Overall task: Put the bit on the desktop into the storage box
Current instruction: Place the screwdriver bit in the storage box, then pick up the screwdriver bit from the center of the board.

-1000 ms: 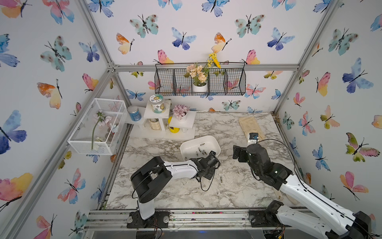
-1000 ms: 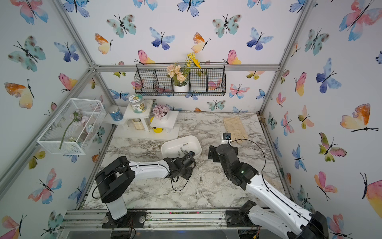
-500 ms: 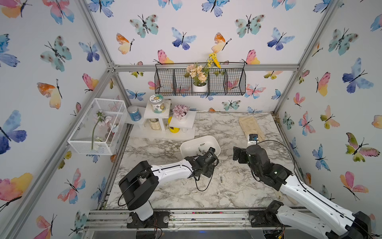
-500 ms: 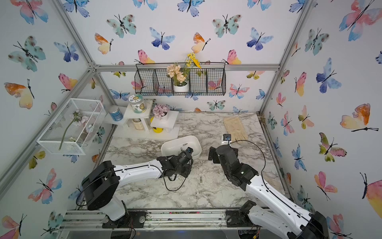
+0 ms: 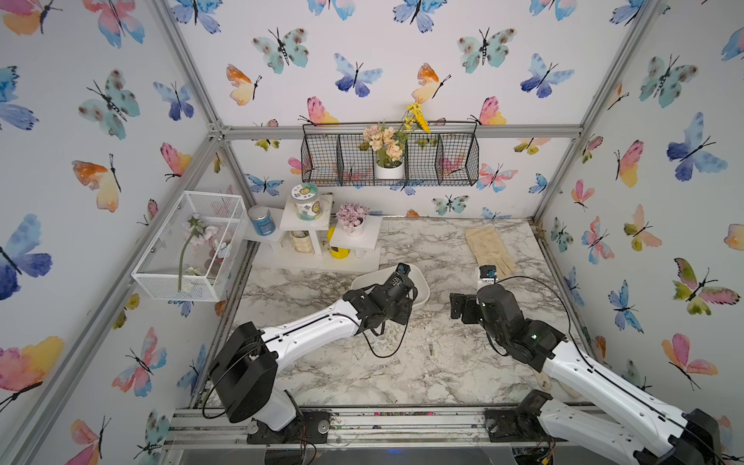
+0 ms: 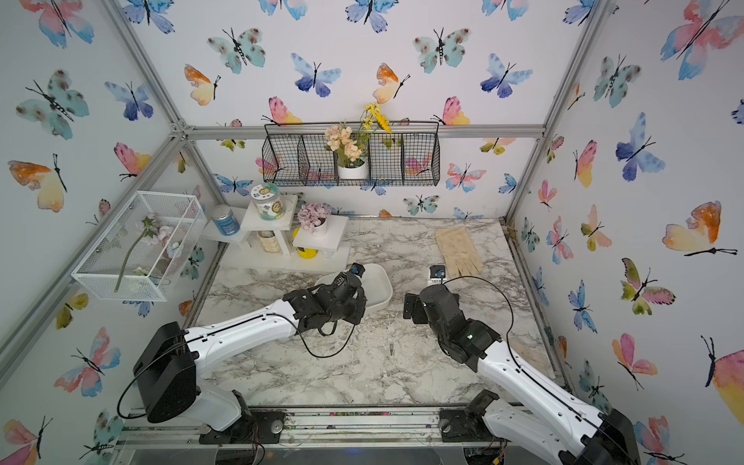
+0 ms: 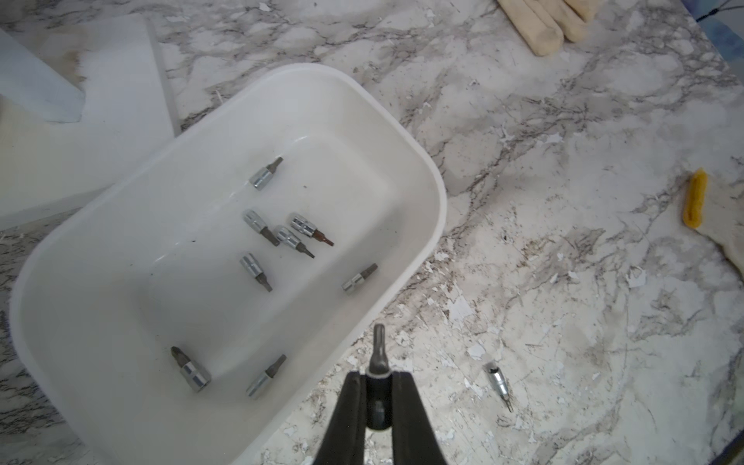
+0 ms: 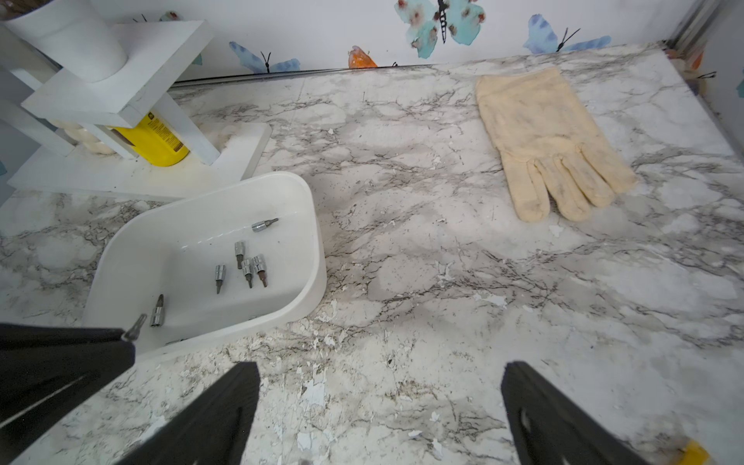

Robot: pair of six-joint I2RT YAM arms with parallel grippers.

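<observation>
Open desktop [image 8: 402, 261] lies between the storage box [image 8: 181, 257] and the glove [image 8: 543, 141] — a white riser [image 8: 141, 179] stands just behind the box.

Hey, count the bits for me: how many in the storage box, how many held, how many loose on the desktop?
Bits in the storage box: 8
Held bit, in the left fingers: 1
Loose bit on the desktop: 1
Total: 10
</observation>
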